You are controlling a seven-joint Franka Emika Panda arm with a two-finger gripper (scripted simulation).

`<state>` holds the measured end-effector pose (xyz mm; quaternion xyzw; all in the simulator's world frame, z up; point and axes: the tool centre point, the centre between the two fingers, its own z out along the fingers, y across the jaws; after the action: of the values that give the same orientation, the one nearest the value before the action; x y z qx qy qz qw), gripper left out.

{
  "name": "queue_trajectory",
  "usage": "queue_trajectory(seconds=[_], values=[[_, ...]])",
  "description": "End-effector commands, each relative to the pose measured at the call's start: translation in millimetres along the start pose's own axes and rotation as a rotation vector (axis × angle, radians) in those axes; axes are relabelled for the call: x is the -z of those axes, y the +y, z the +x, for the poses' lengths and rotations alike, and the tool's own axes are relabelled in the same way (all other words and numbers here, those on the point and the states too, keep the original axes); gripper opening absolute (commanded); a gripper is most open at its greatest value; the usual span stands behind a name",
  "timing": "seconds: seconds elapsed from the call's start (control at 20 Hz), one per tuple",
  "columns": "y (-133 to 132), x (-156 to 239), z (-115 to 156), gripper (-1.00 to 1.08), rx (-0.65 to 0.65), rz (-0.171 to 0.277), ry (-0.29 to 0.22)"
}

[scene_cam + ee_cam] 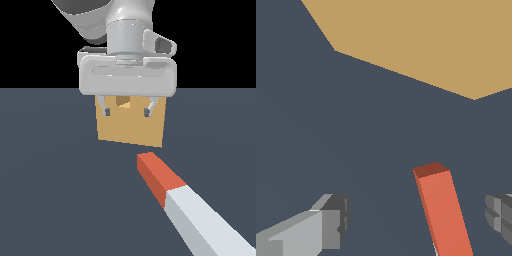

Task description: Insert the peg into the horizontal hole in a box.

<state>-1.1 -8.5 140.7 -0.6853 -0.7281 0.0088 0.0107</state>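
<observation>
Peg (187, 205): square bar, red-orange tip, grey-white shaft

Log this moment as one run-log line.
claw: open, empty | peg: on floor, red end toward box | hole: unfilled | phase: pre-grasp

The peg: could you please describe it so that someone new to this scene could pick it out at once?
Start at the tan box on the dark floor, partly hidden behind the white gripper. Nearer the camera, toward the exterior view's right, lies the peg, apart from the box. It is the only long square bar, red-orange at the end facing the box and light grey beyond.
</observation>
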Motion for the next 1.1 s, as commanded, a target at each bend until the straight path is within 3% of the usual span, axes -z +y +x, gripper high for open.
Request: queue_trajectory(seconds=[0.0, 1.05], values=[[3, -4, -12, 1.00, 0.015, -0.001, -0.001], [68, -57, -151, 1.00, 0.221, -0.022, -0.006]])
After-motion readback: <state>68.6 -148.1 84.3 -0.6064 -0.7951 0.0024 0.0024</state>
